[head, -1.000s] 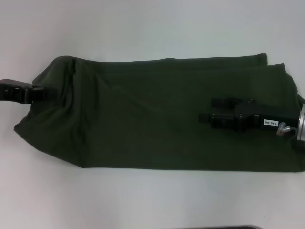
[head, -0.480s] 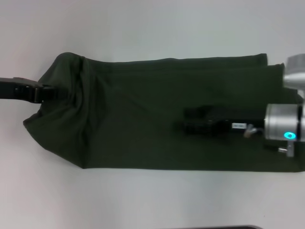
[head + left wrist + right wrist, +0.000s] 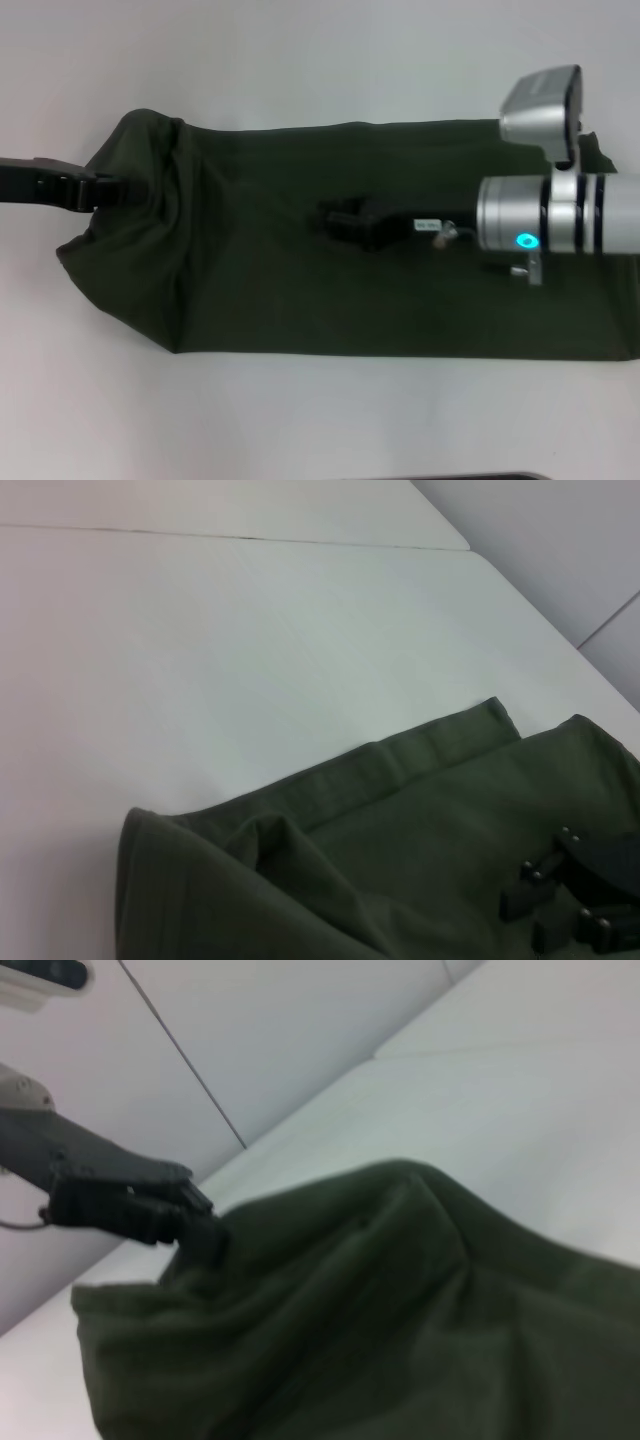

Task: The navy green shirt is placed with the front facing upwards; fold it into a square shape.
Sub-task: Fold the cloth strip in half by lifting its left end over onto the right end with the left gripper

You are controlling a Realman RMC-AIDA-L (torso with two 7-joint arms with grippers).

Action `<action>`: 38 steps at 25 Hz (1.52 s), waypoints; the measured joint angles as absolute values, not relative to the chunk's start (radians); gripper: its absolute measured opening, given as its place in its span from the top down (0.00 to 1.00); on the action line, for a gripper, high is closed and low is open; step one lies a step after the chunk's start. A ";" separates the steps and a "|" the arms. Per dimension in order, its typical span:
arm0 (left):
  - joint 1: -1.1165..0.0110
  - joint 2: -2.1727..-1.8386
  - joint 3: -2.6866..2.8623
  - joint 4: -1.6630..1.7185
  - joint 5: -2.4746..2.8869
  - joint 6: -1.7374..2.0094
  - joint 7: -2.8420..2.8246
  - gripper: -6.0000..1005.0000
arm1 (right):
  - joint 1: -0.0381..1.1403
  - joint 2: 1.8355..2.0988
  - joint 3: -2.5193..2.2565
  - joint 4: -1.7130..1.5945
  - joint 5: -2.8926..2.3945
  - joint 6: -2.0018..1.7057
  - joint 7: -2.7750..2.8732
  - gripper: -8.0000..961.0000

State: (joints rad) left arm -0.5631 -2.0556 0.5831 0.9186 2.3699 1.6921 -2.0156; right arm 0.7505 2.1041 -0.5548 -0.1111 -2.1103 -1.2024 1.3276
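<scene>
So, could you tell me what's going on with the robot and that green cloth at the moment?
The robot is folding the navy green shirt, which lies as a long band across the white table. The left gripper has pinched the shirt's left end and holds it bunched and raised. The right gripper reaches in low over the middle of the band. The shirt is not yet a square.

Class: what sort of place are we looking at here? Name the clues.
Probably a lab or test workspace: a plain white table, plain pale wall panels, and only a dark green shirt laid out between two robot arms.
</scene>
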 joint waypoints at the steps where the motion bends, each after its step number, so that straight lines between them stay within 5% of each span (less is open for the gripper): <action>1: -0.563 -2.056 0.583 0.918 2.370 1.692 -2.016 0.95 | 0.768 2.106 -0.554 -0.099 -2.104 -1.194 1.326 0.58; 13: -0.569 -2.067 0.588 0.916 2.361 1.701 -2.017 0.95 | 0.944 2.114 -0.553 0.044 -2.093 -1.013 1.305 0.96; 24: -0.600 -2.110 0.588 0.916 2.358 1.718 -2.016 0.94 | 1.005 2.122 -0.527 0.083 -2.094 -0.982 1.296 0.96; 38: -0.616 -2.122 0.588 0.892 2.329 1.718 -2.012 0.94 | 1.005 2.119 -0.506 0.095 -2.094 -0.981 1.292 0.96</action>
State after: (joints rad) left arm -0.6158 -2.1219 0.5876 0.8925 2.3294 1.7177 -2.0118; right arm 1.0054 2.1187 -0.5058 0.0950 -2.0940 -0.9813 1.2920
